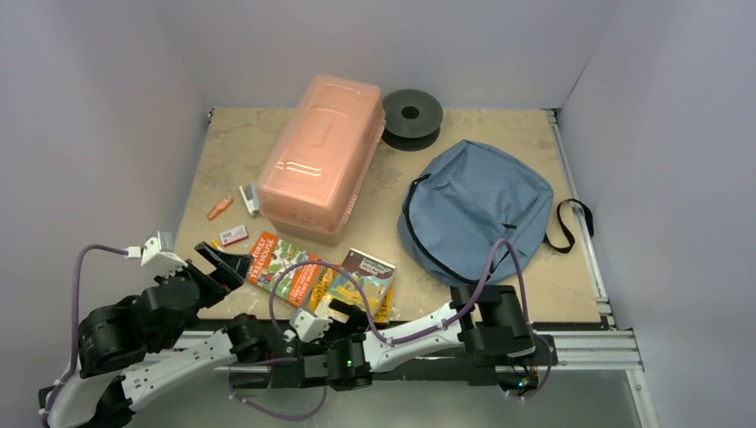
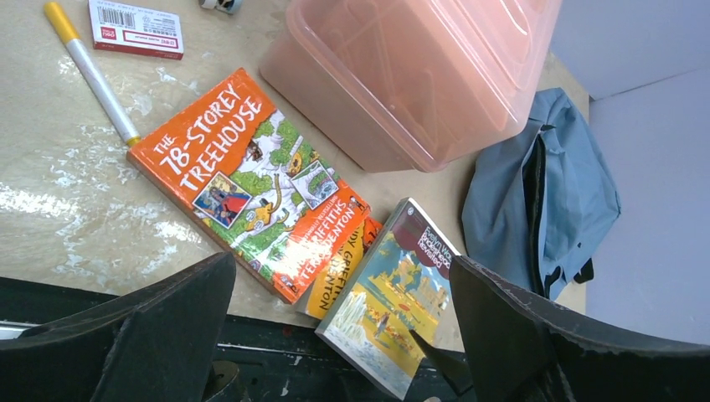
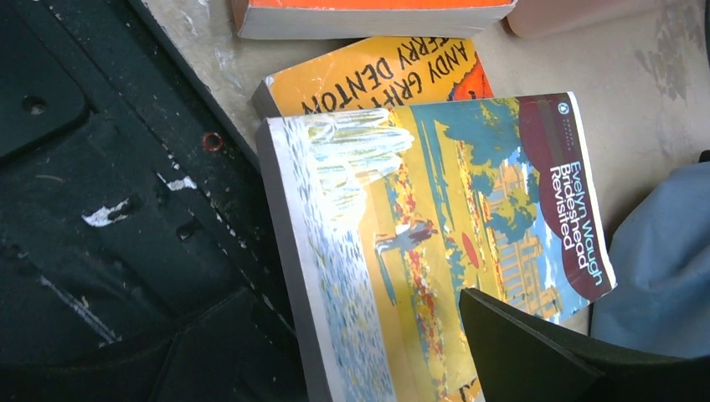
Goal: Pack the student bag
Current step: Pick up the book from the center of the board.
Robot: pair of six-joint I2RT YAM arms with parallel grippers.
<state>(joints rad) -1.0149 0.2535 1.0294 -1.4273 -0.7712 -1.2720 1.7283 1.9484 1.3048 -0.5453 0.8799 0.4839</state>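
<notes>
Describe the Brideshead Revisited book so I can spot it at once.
Start at the pink box; three books fan out in front of it. The Brideshead Revisited book is the rightmost, closest to the student bag. Unlike the orange book and yellow book, it has a maroon corner band.

- Beige table (image 1: 232, 143) carries a pink box (image 1: 321, 156).
- Black spool (image 1: 412, 113): right of the box's back end, just beside it.
- Student bag (image 1: 477, 209): right of the box.
- Orange Treehouse book (image 1: 283, 263) and Waugh paperback (image 1: 365, 278): in front of the box.
- Red-white carton (image 1: 234, 235): front-left of the box.

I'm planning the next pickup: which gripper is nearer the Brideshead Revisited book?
Right. The right gripper hangs at the near edge of the Brideshead Revisited book; the left gripper is farther left, by the orange Treehouse book.
</notes>
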